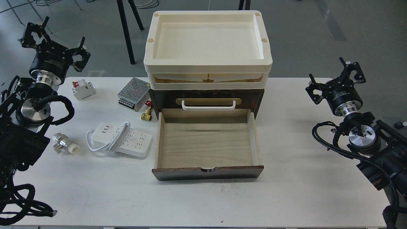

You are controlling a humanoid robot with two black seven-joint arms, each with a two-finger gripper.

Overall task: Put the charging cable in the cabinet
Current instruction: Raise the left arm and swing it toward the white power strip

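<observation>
White table (286, 197): we see all items on it.
Left gripper (52, 35): our fingers spread apart, empty, raised by the table's left edge.
Charging cable (122, 140): flat, just left of the drawer.
Cabinet (206, 98): bottom drawer pulled out.
Right gripper (337, 78): spread apart, empty.

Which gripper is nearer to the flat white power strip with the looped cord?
Left. The left gripper hangs up-left of the flat white power strip; the right gripper is far across, beyond the open wooden drawer.
</observation>
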